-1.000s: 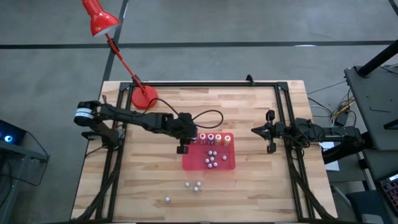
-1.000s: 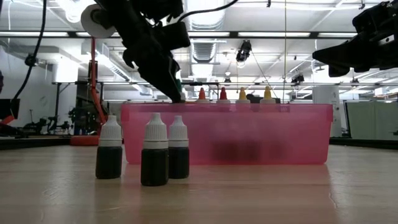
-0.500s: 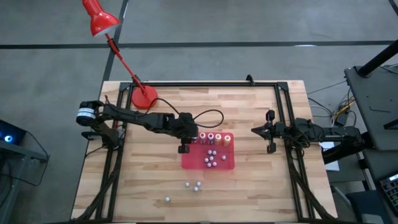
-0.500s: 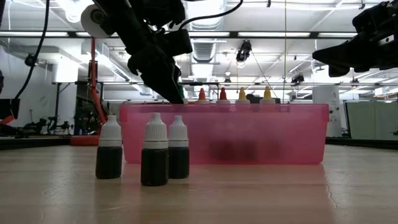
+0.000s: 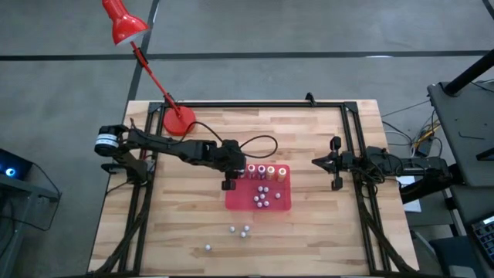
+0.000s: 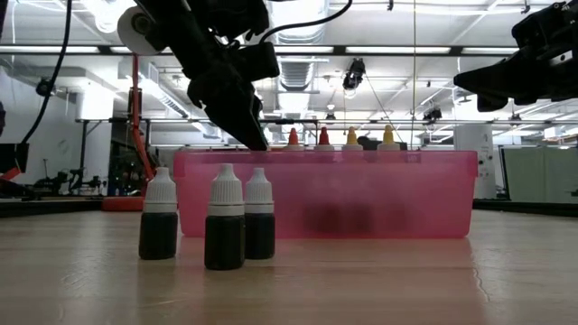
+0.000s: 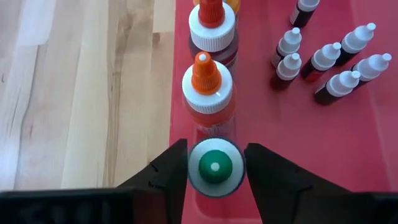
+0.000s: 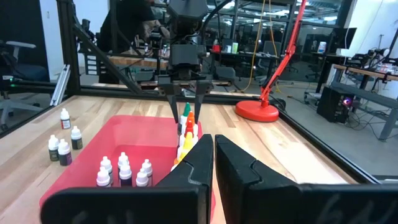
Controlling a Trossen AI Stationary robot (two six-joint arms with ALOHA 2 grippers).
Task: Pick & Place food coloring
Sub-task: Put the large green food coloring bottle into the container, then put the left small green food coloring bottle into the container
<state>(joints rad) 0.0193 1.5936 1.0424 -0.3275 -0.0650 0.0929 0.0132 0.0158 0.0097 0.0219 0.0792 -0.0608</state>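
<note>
The food coloring bottles (image 5: pixel 266 171) stand upright in a row along the far wall of a pink tray (image 5: pixel 258 207). In the left wrist view the row reads green-capped bottle (image 7: pixel 215 167), orange-capped bottle (image 7: pixel 207 87), then a red-capped one (image 7: pixel 211 25). My left gripper (image 7: pixel 215 171) is open over the tray's left end (image 5: pixel 228 177), pointing down, one finger on each side of the green-capped bottle. My right gripper (image 8: pixel 213 162) is shut and hovers near the table's right side (image 5: pixel 334 164). My left gripper comes from above with its fingers (image 7: pixel 174 171) close on either side of the white collar (image 7: pixel 196 177) of the green-capped bottle, which stands upright on the tray floor. I cannot tell whether the fingers touch the collar.
Several small white-capped bottles (image 7: pixel 323 56) stand inside the tray. Three more small dark bottles (image 6: pixel 225 221) stand on the wood near the table's front edge (image 5: pixel 243 230). A red lamp base (image 5: pixel 179 121) sits at the far left, and a black frame (image 5: pixel 351 154) borders the table.
My left gripper has shifted slightly at the tray's left end and stays about the green-capped bottle. The bottles stand as before.
</note>
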